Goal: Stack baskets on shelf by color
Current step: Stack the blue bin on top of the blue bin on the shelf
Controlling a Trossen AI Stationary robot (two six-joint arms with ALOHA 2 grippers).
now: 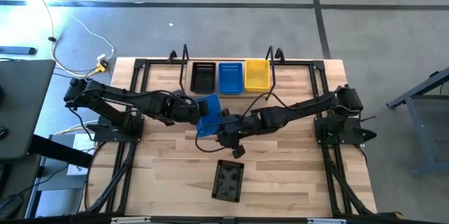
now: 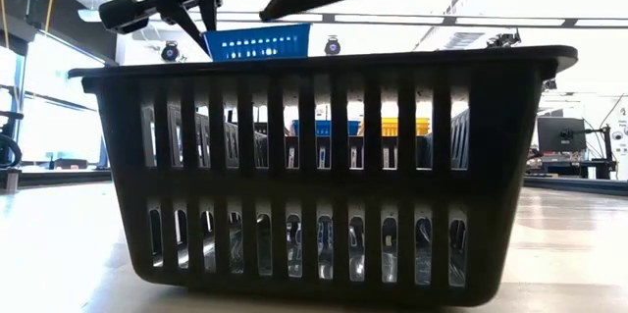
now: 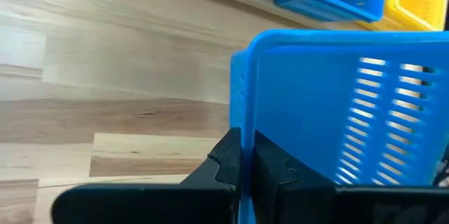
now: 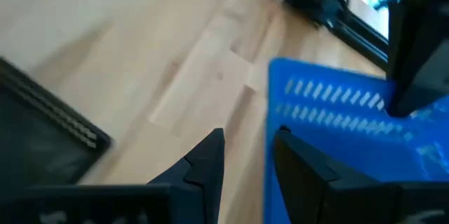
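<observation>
Left claw (image 3: 245,164) pinches blue basket (image 3: 337,119) wall; right claw (image 4: 249,157), parted, is partly hidden overhead.

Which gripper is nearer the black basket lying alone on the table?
Right. The right gripper hangs part open, short of the lone black basket; the left gripper, shut on the blue basket, is farther toward the shelf.

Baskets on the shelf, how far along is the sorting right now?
Done: black, blue and yellow baskets, or stacks, sit side by side on the shelf; how many are in each I can't tell. In hand: the left gripper is shut on a blue basket above mid-table, with the right gripper open beside it. Left: one black basket on the table.
</observation>
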